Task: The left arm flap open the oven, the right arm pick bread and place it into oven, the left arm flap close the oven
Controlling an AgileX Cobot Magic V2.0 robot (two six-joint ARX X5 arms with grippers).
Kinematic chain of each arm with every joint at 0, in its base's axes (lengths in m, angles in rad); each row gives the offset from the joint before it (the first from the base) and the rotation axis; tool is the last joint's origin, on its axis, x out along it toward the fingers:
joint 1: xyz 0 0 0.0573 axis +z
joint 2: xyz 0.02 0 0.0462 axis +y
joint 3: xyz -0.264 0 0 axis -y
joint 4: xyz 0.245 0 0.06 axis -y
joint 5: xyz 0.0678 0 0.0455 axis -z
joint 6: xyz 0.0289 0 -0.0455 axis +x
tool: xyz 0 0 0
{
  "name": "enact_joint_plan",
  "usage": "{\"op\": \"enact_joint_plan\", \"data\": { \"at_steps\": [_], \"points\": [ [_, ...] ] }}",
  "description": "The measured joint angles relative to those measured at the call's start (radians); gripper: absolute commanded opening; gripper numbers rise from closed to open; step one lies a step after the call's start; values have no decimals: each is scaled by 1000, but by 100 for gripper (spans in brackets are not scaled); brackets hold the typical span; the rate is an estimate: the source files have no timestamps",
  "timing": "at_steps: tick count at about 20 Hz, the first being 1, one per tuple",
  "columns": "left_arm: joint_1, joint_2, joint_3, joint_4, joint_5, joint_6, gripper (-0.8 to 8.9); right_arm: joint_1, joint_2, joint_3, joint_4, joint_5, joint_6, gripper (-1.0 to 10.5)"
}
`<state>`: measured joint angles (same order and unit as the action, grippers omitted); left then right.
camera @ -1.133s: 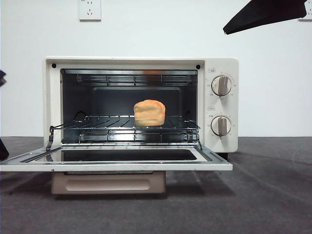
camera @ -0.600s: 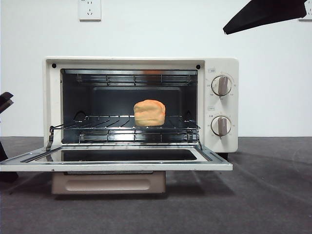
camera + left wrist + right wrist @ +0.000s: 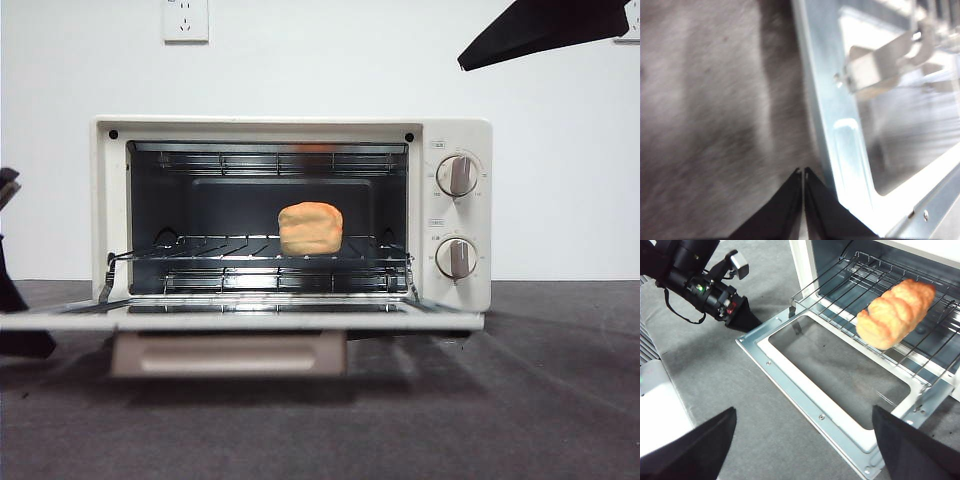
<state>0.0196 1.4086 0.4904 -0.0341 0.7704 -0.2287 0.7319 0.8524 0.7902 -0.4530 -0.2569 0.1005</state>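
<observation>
The bread lies on the wire rack inside the TOSHIBA oven, door dropped flat. The left tool, pinched narrow, sits beside the door's edge; lift from beneath, steadily. The right tool hangs wide, empty.

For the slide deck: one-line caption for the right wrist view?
Bread on the rack of the open oven; left gripper at the door's corner.

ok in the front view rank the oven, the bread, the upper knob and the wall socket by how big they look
1. oven
2. bread
3. wall socket and upper knob: look about alike, and the socket is cut off by the frame and farther back, so unranked.
</observation>
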Motion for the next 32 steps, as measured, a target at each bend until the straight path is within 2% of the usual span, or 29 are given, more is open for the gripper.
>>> {"op": "enact_joint_plan", "data": {
  "at_steps": [8,19,26,32],
  "points": [
    [15,0,0,220,90,-145,15,0,0,0,0,0,1,431],
    [61,0,0,589,105,-327,15,0,0,0,-3,0,1,431],
    [60,-23,1,545,105,-343,16,0,0,0,-3,21,1,431],
    [35,-238,4,396,90,-332,16,0,0,0,-3,24,1,431]
  ]
}}
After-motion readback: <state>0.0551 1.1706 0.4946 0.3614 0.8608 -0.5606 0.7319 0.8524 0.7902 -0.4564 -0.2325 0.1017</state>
